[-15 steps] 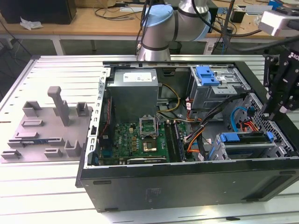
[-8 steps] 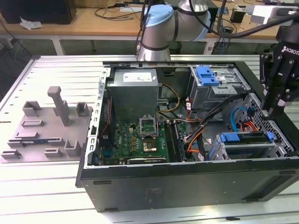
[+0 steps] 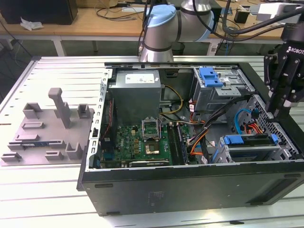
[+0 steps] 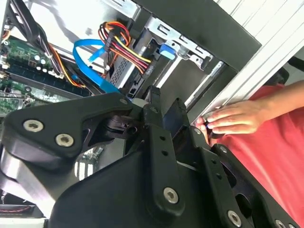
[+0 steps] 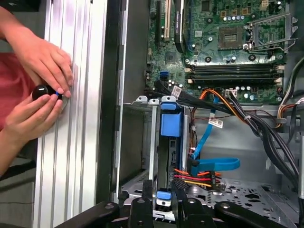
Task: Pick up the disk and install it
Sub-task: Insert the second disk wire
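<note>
At the exterior view's left, a thin grey strip with blue pieces (image 3: 42, 141) stands in a slot of a grey fixture (image 3: 47, 128). It looks like the disk seen on edge, though its label is hidden. My gripper (image 3: 274, 113) is far from it, at the exterior view's right, hanging over the end of the open computer case's (image 3: 190, 185) drive bay (image 3: 251, 151). In both wrist views its fingers (image 5: 142, 199) stand apart, with a small blue bay part (image 5: 163, 195) below the gap. A square blue latch (image 5: 170, 121) sits on the bay.
Cables (image 5: 213, 164) cross the case beside the bay. The motherboard (image 3: 142, 140) and a grey power supply box (image 3: 137, 95) fill its left half in the exterior view. A person's hands (image 5: 40, 90) hold a small black knob on the table's ribbed metal top beside the case.
</note>
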Controlling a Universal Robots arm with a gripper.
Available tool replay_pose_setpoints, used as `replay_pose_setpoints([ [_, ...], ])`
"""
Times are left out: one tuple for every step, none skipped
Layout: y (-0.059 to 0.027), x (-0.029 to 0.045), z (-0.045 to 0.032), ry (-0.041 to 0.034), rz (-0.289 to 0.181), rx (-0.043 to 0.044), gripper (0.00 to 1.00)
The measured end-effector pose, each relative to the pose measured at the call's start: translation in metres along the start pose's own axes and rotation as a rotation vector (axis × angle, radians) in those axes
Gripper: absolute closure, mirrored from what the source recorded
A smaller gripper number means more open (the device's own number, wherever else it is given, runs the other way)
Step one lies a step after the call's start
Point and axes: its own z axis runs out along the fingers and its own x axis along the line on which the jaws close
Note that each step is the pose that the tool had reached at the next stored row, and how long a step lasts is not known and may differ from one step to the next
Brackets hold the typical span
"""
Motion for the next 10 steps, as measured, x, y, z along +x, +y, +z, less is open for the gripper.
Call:
replay_pose_setpoints([
  [-0.0004, -0.0018, -0.0003, 0.0004, 0.0, 0.0, 0.7],
  [-0.0006, -0.0049, -0.0006, 0.0005, 0.0, 0.0, 0.7],
  [-0.0007, -0.0073, -0.0009, 0.0005, 0.0, -0.0001, 0.7],
  [-0.0012, -0.0121, -0.0014, 0.0006, 0.0, -0.0001, 0.7],
  [-0.0014, -0.014, -0.0015, 0.0007, 0.0, -0.0001, 0.7],
  [-0.0016, -0.0155, -0.0011, 0.0007, 0.0, -0.0001, 0.7],
  [-0.0017, -0.0175, -0.0001, 0.0006, 0.0, -0.0001, 0.7],
  [-0.0019, -0.019, 0.0018, 0.001, 0.0, -0.0001, 0.7],
  [-0.002, -0.0196, 0.0033, 0.0023, 0.0, -0.0002, 0.7],
  [-0.0021, -0.0203, 0.0049, 0.0043, 0.0, -0.0002, 0.7],
])
